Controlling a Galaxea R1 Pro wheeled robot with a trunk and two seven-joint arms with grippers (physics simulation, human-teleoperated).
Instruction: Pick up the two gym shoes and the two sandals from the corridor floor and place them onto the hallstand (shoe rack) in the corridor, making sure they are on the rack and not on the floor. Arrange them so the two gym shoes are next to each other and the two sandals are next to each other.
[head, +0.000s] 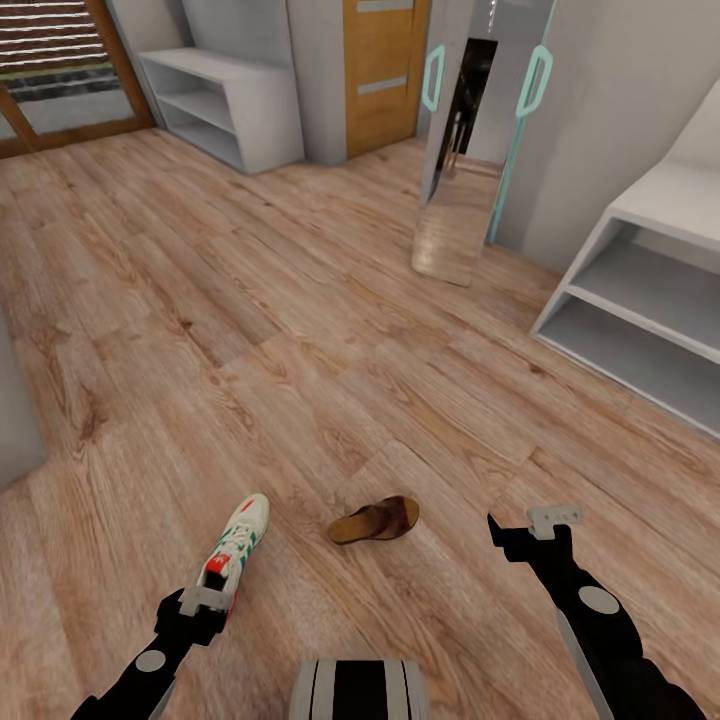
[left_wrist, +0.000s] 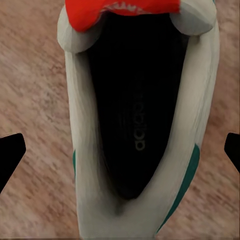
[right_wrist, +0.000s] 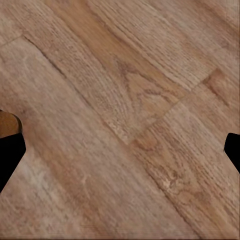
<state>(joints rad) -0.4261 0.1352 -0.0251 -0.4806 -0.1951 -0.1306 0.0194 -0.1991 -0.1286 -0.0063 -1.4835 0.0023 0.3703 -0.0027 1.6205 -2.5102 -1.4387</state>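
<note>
Left gripper (left_wrist: 120, 150) wide open, holding nothing, poised over gym shoe (head: 237, 552), sandal (head: 376, 521) at its 3 o'clock, right gripper (right_wrist: 120, 145) open, empty, over corridor floor (head: 300, 330).

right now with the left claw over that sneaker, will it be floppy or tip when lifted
The sneaker probably holds its shape: its padded collar stands open. Gripped at the heel, the toe may dip. The left claw straddles it, open.
</note>
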